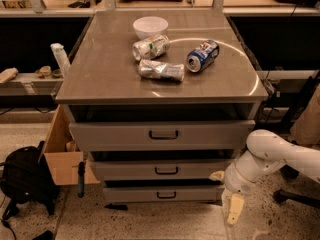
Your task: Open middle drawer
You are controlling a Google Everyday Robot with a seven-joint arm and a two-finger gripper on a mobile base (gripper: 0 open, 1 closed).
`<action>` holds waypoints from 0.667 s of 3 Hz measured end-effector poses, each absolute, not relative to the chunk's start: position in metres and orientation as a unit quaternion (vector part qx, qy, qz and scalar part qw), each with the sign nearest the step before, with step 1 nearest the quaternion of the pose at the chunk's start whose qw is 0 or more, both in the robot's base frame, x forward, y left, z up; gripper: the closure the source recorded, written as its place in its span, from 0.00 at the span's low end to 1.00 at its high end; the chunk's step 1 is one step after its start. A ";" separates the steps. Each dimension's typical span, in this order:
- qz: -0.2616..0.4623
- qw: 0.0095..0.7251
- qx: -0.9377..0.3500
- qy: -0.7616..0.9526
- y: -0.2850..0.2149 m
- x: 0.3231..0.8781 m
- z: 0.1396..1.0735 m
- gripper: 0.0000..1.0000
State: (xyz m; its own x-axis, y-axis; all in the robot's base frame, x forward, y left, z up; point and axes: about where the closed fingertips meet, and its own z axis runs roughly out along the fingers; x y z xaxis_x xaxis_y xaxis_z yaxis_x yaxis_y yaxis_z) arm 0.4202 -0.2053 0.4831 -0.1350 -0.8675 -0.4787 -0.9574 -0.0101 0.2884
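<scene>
Camera view: grey three-drawer cabinet seen from the front and above, white robot arm (280,154) reaching in at lower right
Middle drawer (125,170): second of three grey fronts, between the tall top drawer (110,135) and the slim bottom drawer (135,194); its black loop handle (166,170) sits dead centre, untouched
Gripper (234,208): hangs beside the cabinet's right front corner, about level with the bottom drawer, pointing at the floor; it is spread wide open
Why there: low and right of the handle, so the approach looks barely begun
Next move, as judged: rise, swing left, take the handle squarely, pull straight out
Cabinet top (100,79): white bowl (151,26), two crushed cans (161,70) and a blue can (202,55) lie loose; a jerky pull could roll them
Floor: cardboard box (62,159) and black backpack (25,179) stand left, off the drawer's path
</scene>
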 end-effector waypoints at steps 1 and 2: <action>0.252 0.091 -0.664 0.698 -0.204 0.416 0.488 0.00; 0.199 0.122 -0.674 0.701 -0.199 0.422 0.491 0.00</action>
